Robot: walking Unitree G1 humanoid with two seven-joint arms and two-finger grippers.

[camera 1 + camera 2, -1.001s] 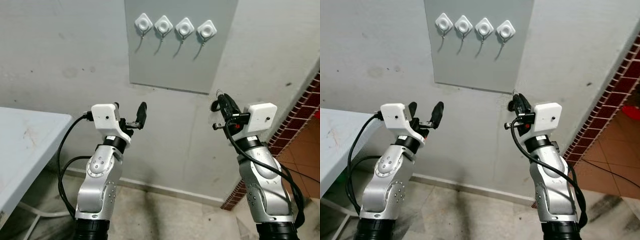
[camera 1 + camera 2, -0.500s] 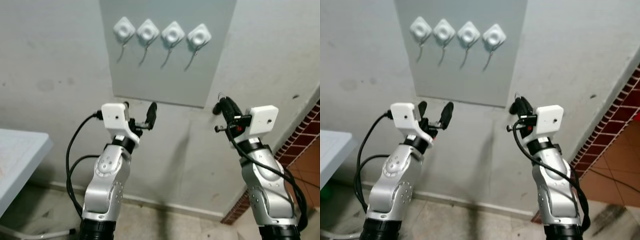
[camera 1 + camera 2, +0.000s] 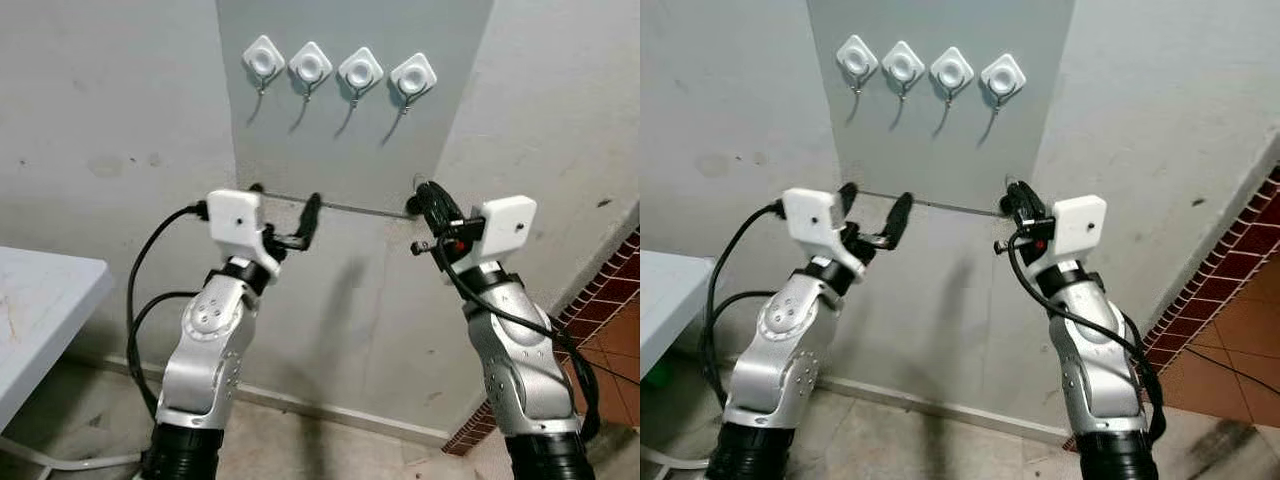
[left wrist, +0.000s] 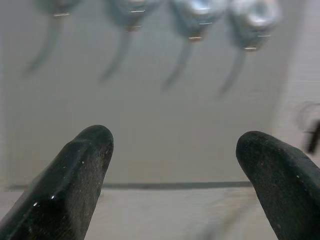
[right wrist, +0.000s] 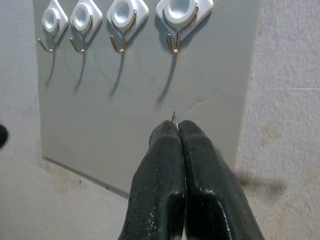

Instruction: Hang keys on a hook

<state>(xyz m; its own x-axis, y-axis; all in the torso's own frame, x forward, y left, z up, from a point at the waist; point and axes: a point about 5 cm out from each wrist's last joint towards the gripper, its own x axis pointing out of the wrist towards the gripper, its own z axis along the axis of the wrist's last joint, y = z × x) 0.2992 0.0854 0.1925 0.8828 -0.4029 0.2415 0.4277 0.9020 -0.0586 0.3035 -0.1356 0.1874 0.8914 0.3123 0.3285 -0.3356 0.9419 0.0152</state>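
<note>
Grey is the panel (image 3: 355,110) on the wall, and four white hooks (image 3: 337,72) sit in a row near its top. In the left eye view both arms are raised toward the panel's lower edge. The left claw (image 3: 285,215) has its two fingers spread apart with nothing between them. The right claw (image 3: 428,196) has its fingers pressed together, just below the rightmost hook (image 3: 412,75). A white table (image 3: 35,310) stands at the far left, and red brick (image 3: 600,330) shows at the far right.

The right eye view gives the same scene: the left claw (image 3: 876,210) gapes, the right claw (image 3: 1015,195) is closed against the panel's lower edge.

In the left wrist view the two black fingers (image 4: 75,180) stand wide apart, with the blurred hooks beyond them.

In the right wrist view the fingers (image 5: 165,170) are tight together, and a thin metal tip, the keys (image 5: 174,118), pokes out from between them, below the rightmost hook (image 5: 181,12) and not touching it.
</note>
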